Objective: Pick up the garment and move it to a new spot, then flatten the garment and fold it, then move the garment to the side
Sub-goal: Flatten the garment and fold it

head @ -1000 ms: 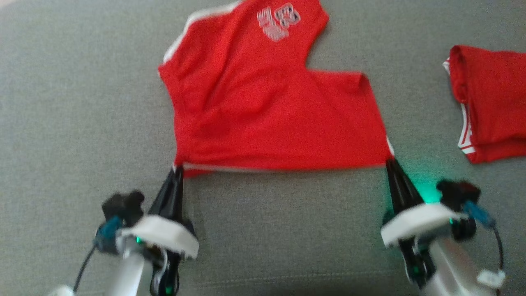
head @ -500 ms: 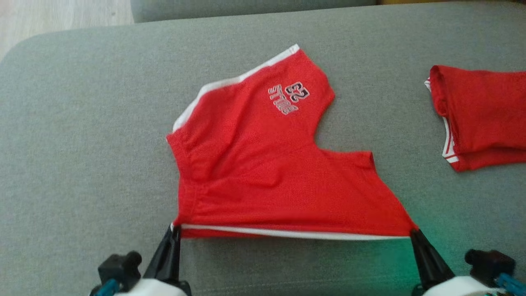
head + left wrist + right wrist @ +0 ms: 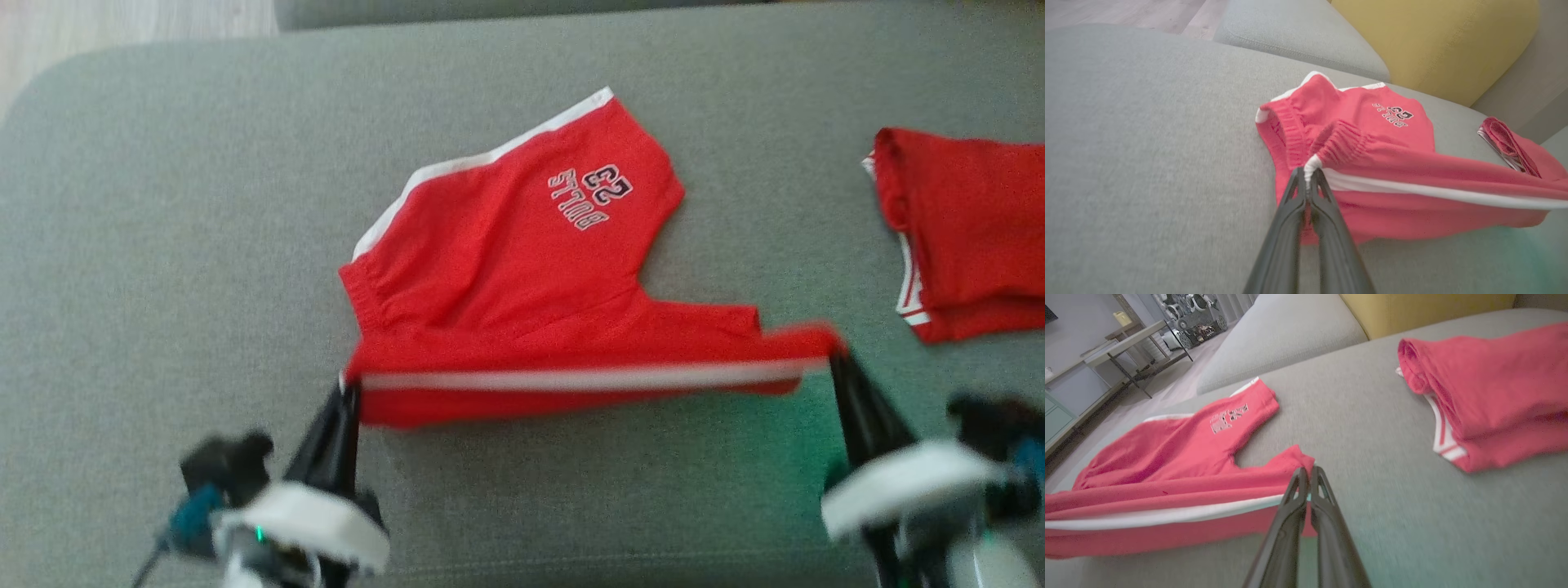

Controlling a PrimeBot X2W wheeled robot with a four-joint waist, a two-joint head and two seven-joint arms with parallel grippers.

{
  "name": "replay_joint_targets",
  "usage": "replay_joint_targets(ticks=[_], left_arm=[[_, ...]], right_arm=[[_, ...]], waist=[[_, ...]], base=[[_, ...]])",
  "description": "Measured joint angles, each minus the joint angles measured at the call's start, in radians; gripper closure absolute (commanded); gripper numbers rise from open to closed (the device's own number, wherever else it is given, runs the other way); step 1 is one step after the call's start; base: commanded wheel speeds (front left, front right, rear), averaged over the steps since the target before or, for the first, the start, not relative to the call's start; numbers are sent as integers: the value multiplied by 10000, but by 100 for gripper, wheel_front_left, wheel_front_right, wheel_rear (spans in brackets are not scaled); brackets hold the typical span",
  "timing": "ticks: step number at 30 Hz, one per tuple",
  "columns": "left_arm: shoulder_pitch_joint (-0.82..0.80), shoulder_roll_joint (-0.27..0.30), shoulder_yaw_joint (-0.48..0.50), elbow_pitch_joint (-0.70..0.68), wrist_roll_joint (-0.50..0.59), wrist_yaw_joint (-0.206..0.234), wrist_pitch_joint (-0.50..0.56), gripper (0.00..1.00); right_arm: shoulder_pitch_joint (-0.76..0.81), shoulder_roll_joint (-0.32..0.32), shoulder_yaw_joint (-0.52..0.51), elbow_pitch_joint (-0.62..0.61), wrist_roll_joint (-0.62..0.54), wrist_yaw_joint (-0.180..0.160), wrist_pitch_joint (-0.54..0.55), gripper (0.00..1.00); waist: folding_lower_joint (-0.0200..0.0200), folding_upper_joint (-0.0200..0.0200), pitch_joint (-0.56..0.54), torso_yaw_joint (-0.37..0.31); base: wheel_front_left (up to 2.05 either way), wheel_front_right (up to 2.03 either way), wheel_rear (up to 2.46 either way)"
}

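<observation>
**Friend:** How far along are you?

**Me:** My left fingers (image 3: pixel 349 392) are shut tight on the near left corner of the red shorts (image 3: pixel 506 269). My right fingers (image 3: pixel 837 359) pinch the near right corner. The near edge is up in the air and the far part lies flat. I think the fold is just starting. Moving them aside is not done yet.

**Friend:** What's around you?

**Me:** A soft grey sofa (image 3: pixel 163 245), a folded red cloth (image 3: pixel 971 229) on the right, a yellow cushion (image 3: pixel 1437 41) and a wood floor (image 3: pixel 122 24) far off.
</observation>
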Motion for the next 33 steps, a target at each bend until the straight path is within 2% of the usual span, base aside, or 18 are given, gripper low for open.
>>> replay_joint_targets(ticks=[4, 7, 11, 12, 15, 21, 29, 30, 31, 32, 33], left_arm=[[-1212, 4, 77, 228, -211, -230, 190, 100], [-2059, -6, 138, 504, -433, -364, 205, 100], [-3077, -75, 128, 899, -677, -531, 343, 100], [-3580, -148, 109, 1154, -872, -673, 410, 100], [-4289, -217, 27, 1567, -1057, -796, 408, 100], [-5256, -286, -23, 2456, -1298, -884, 165, 100], [-6074, -410, -140, 3816, -1607, -926, -163, 100], [-6145, -414, -174, 3967, -1647, -928, -169, 62], [-6201, -422, -226, 4086, -1680, -953, -234, 24], [-6261, -428, -301, 4199, -1676, -953, -288, 0], [-6329, -437, -345, 4274, -1676, -953, -368, 0]], right_arm=[[-1876, -63, 56, 510, -71, 0, 63, 100], [-3359, -364, 357, 1221, 27, 0, 105, 100], [-5325, -809, 940, 2477, 284, 0, 119, 100], [-6225, -995, 1220, 3141, 401, 0, 69, 100], [-7427, -1202, 1632, 4080, 610, 0, -174, 100], [-9289, -1528, 2357, 6009, 1076, 0, -775, 100], [-10691, -1707, 3392, 8149, 1864, 0, -1643, 100], [-10800, -1703, 3532, 8341, 1992, 0, -1755, 100], [-10869, -1703, 3630, 8500, 2128, 0, -1937, 58], [-10927, -1707, 3768, 8659, 2234, 0, -2084, 0], [-10982, -1708, 3900, 8798, 2309, 0, -2207, 0]], waist=[[0, 0, 411, 98], [0, 0, 787, 199], [0, 0, 1322, 395], [0, 0, 1572, 531], [0, -1, 1903, 773], [1, -1, 2357, 1287], [1, 0, 2747, 1648], [1, -1, 2787, 1658], [1, -1, 2817, 1667], [1, -1, 2846, 1670], [0, -1, 2881, 1666]], base=[[0, 0, 0], [0, 0, 0], [0, 0, 0], [0, 0, 0], [0, 0, 0], [0, 0, 0], [0, 0, 0], [0, 0, 0], [0, 0, 0], [0, 0, 0], [0, 0, 0]])
